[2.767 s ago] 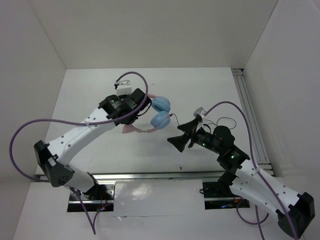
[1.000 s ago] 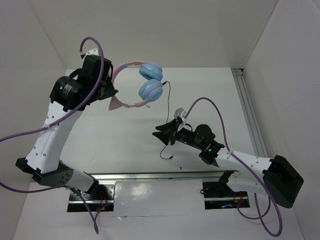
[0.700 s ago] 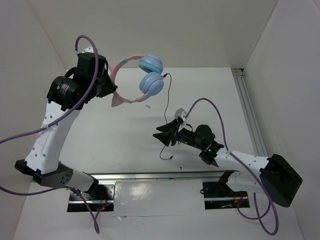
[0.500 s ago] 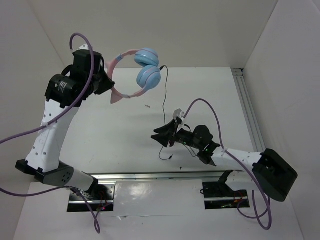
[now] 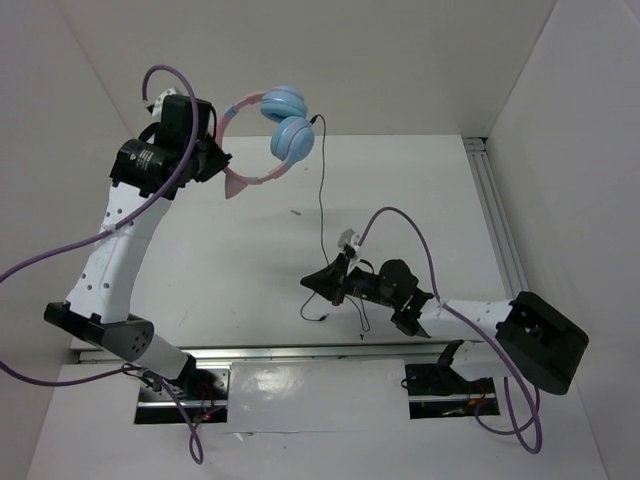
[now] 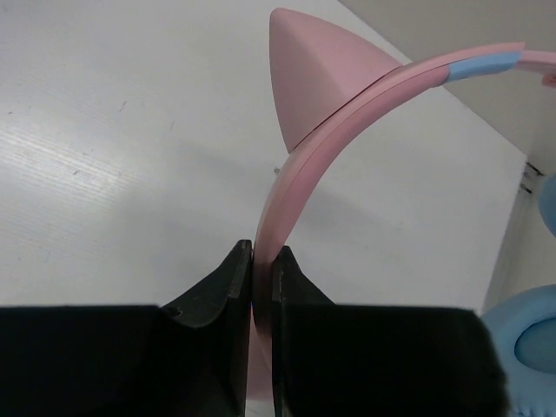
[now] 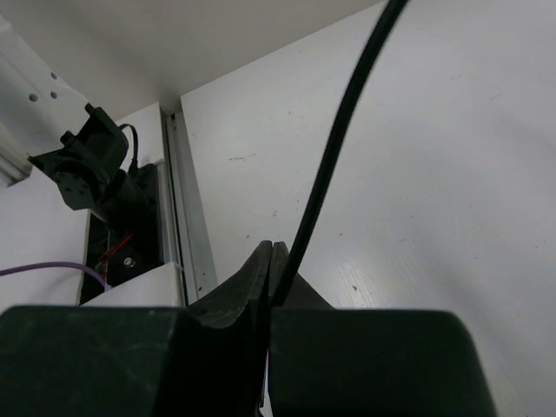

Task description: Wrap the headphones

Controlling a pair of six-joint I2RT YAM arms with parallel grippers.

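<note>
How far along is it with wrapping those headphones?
Done: the left gripper holds the headphones aloft by the pink headband, and the right gripper pinches the cord low down, drawing it nearly straight. In hand: that two-arm hold. Left: all the winding; no loop of cord lies around the headphones yet.

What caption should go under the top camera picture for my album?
Left gripper holds the headphones high while right gripper pinches their black cord.

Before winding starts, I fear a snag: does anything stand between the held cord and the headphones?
Nothing visible does. The cord runs free from the right gripper up to the headphones, which the left gripper holds by the headband.
</note>
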